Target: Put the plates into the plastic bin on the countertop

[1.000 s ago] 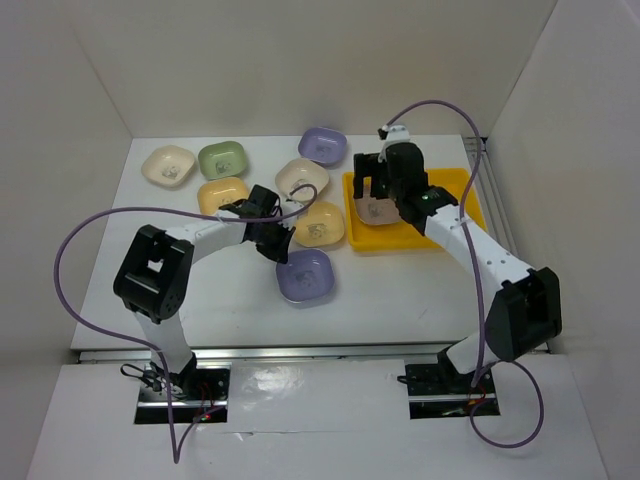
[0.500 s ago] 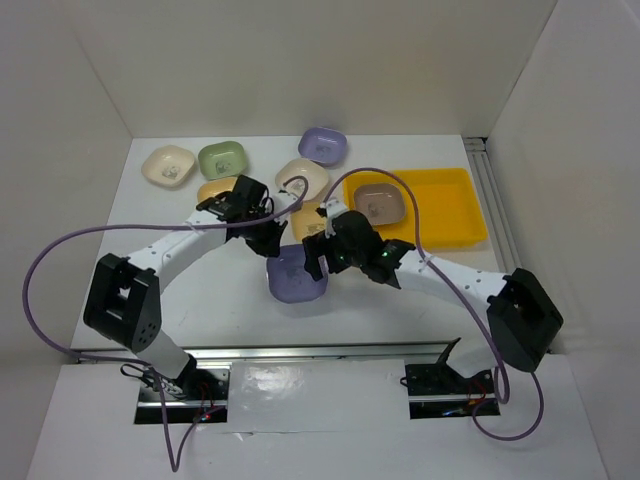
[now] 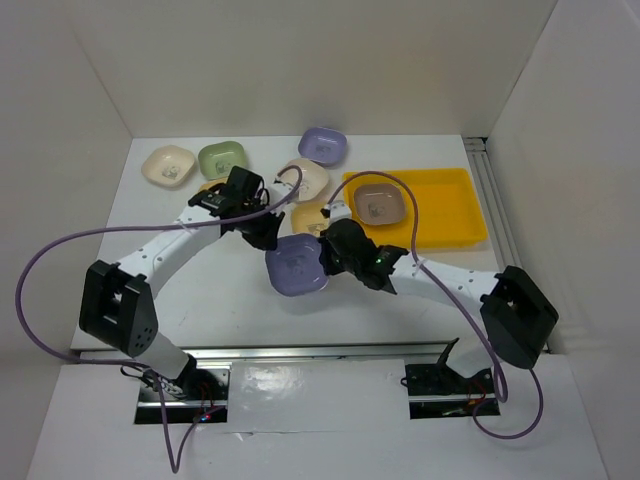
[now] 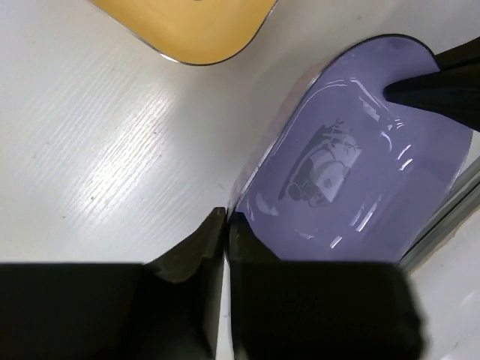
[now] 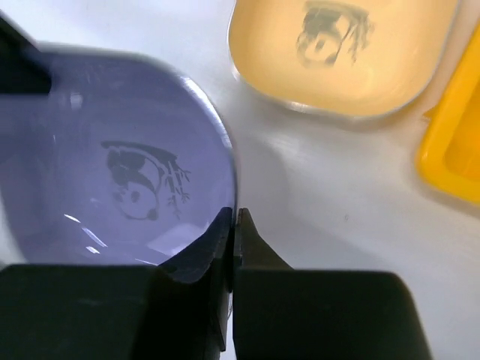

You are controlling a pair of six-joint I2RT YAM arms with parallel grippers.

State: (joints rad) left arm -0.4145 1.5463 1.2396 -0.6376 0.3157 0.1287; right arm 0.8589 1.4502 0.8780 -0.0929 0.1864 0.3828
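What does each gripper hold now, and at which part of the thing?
Both hold the near lavender plate by its rim. The left gripper pinches one edge and the right gripper pinches roughly the opposite edge.

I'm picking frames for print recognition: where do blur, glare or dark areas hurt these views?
Top external: evenly lit and sharp, with glare on the metal strip at the near edge. Left wrist: lavender plate is crisp but streaked with highlights; the left gripper is a black silhouette. Right wrist: the plate's rim is smeared soft, while the yellow plate reads sharper.
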